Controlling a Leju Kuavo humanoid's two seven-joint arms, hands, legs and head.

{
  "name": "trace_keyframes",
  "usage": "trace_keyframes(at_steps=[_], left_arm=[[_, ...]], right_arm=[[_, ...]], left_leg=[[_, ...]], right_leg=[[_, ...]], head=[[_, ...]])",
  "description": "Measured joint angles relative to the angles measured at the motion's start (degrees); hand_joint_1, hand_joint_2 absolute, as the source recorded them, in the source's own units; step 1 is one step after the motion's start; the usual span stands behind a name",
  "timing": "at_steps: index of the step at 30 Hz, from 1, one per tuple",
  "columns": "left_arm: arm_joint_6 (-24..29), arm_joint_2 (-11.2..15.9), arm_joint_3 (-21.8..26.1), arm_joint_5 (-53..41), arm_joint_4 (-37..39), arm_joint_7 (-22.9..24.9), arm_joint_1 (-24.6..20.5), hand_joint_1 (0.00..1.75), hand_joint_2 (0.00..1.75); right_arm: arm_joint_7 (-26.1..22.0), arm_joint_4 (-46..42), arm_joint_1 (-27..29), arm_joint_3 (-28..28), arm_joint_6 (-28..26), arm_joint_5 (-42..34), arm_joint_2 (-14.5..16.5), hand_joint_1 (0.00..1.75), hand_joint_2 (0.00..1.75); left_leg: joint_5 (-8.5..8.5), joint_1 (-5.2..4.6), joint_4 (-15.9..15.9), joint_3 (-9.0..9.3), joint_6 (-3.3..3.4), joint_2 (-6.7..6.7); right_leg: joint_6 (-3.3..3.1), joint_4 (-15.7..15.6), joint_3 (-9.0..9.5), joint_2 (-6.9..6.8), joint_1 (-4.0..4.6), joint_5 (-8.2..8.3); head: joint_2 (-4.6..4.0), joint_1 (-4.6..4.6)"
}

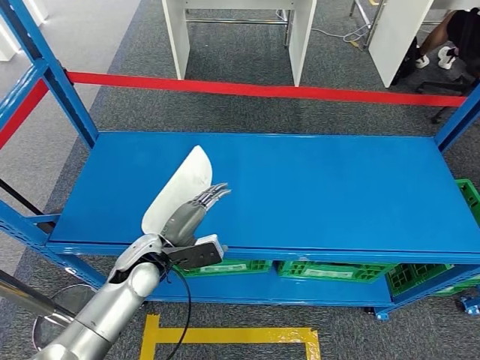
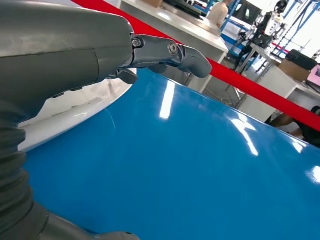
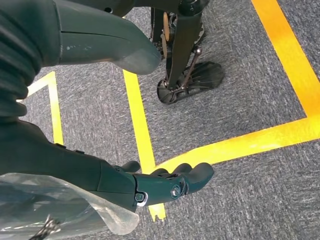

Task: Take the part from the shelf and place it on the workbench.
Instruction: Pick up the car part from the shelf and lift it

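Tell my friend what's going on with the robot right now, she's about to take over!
Left hand: reaching over the blue shelf, fingers laid on the white part; a firm grip cannot be confirmed.
Right hand: hanging over the carpet with yellow tape lines, with clear plastic against it; whether it grips it cannot be told.
Done: the part has been reached.
Left: lift it off the shelf and place it on the workbench.

Green crates (image 1: 317, 270) sit under the blue shelf top; yellow floor tape (image 1: 226, 335).
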Motion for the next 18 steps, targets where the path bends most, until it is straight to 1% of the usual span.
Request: trace_keyframes(at_steps=[2,4,11,15,18], left_arm=[[0.03,0.02,-0.3,-0.56,0.42,0.64,-0.31,0.0,1.75],[0.45,0.04,-0.75,-2.24,0.96,2.3,-0.71,0.0,1.75],[5.71,-0.46,-2.38,-12.97,2.42,12.96,-2.56,0.0,1.75],[7.26,-1.55,-2.3,-17.36,2.62,17.11,-3.17,0.0,1.75],[8.09,-2.11,-1.87,-19.82,2.86,19.23,-3.36,0.0,1.75]], right_arm=[[0.08,0.0,0.0,-0.01,0.01,0.19,0.0,0.0,1.75],[0.28,0.0,0.0,-0.04,0.02,0.54,0.0,0.0,1.75],[0.83,0.0,-0.01,-0.79,-0.07,1.98,0.01,0.0,1.75],[0.83,0.0,-0.03,-1.54,-0.07,3.02,0.02,0.0,1.75],[0.85,0.0,-0.05,-1.9,-0.07,3.61,0.05,0.0,1.75]], left_leg=[[0.0,0.0,0.0,0.0,0.0,0.0],[0.0,0.0,0.0,0.0,0.0,0.0],[0.0,0.0,0.0,0.0,0.0,0.0],[0.0,0.0,0.0,-0.01,0.0,0.0],[0.0,0.0,0.0,-0.01,0.0,0.0]], right_leg=[[0.0,0.0,0.0,0.0,0.0,0.0],[0.0,0.0,0.0,0.0,0.0,0.0],[0.0,0.0,0.0,-0.01,0.0,0.0],[0.0,0.0,0.01,-0.01,0.0,0.0],[0.0,0.0,0.01,-0.01,0.0,0.0]], head=[[0.0,0.0],[0.0,0.0],[0.0,0.0],[0.0,0.01],[0.0,0.01]])
